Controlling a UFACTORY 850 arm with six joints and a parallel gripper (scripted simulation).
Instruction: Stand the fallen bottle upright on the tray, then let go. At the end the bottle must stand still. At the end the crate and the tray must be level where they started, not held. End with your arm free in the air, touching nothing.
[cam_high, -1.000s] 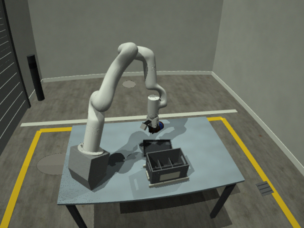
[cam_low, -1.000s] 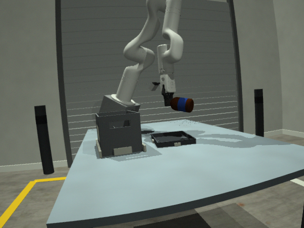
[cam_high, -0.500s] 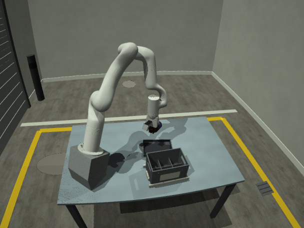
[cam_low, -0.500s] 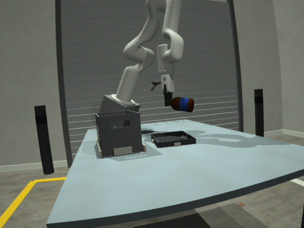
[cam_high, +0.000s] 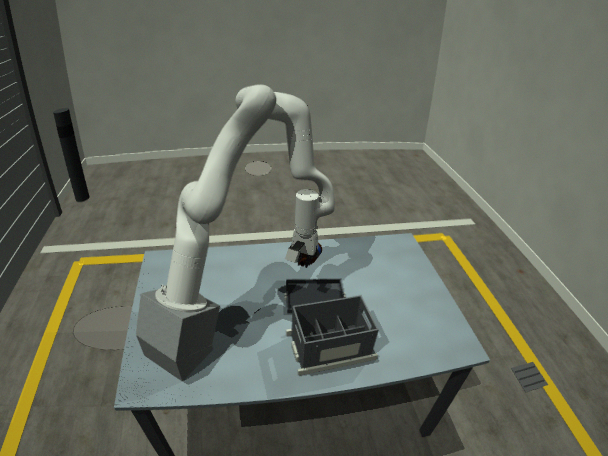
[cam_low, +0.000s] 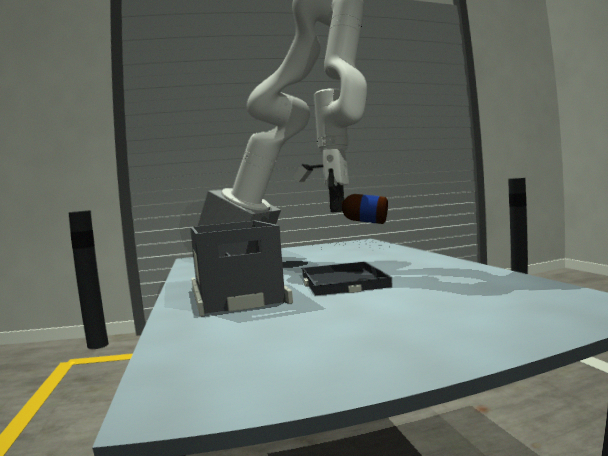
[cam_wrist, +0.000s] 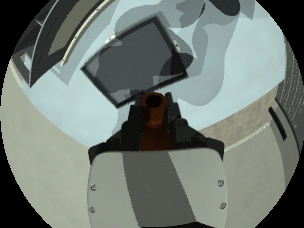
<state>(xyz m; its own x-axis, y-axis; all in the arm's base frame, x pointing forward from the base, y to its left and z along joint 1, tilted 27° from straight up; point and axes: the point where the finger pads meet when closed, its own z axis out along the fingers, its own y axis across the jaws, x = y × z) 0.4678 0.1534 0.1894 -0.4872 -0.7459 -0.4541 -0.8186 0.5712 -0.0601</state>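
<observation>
Aloft — hand (cam_low: 336, 197) clamps bottle (cam_low: 366, 208) sideways | tray (cam_low: 350, 286) below, rim free

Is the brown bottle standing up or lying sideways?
Sideways. The brown bottle with a blue band hangs nearly level in the shut gripper, high above the dark flat tray.

A brown bottle (cam_low: 366, 208) with a blue band, a dark grey crate (cam_low: 237, 270) and black tray (cam_low: 348, 280), a pale blue table (cam_low: 350, 340).
</observation>
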